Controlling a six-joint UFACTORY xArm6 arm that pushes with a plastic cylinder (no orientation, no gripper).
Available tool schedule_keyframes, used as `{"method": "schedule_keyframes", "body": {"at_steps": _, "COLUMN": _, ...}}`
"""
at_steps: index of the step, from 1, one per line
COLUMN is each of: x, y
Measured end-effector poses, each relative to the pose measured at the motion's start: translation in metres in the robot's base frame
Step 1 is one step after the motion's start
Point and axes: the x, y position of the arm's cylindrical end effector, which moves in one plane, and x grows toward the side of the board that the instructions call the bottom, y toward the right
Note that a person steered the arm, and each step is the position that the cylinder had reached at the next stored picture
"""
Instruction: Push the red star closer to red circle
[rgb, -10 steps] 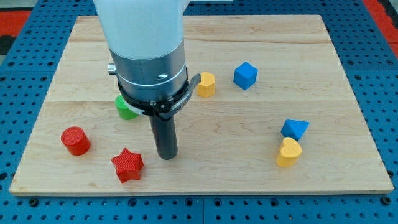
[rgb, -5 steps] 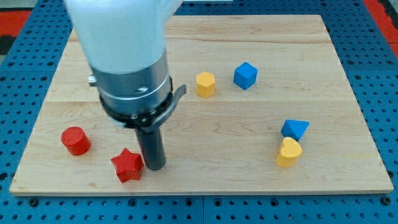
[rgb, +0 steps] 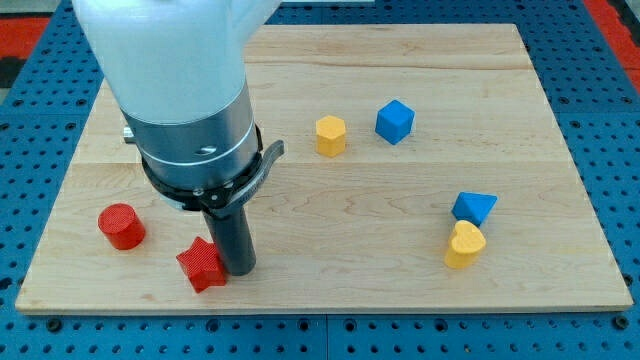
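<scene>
The red star lies near the board's bottom edge at the view's lower left. The red circle, a short cylinder, stands to its upper left, a short gap away. My tip rests on the board right against the star's right side. The arm's wide body hides the board above the star, and the green block seen earlier is hidden behind it.
A yellow hexagon block and a blue cube sit at the upper middle. A blue triangular block and a yellow block sit together at the right. The wooden board lies on a blue pegboard.
My tip has moved left from the star's right to touch it. The star has shifted slightly left and turned a little. The arm now covers the green block.
</scene>
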Motion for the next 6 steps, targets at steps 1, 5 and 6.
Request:
{"method": "schedule_keyframes", "body": {"at_steps": 1, "x": 0.0, "y": -0.005}}
{"method": "schedule_keyframes", "body": {"at_steps": 5, "x": 0.02, "y": -0.048}}
{"method": "schedule_keyframes", "body": {"at_steps": 6, "x": 0.026, "y": -0.055}}
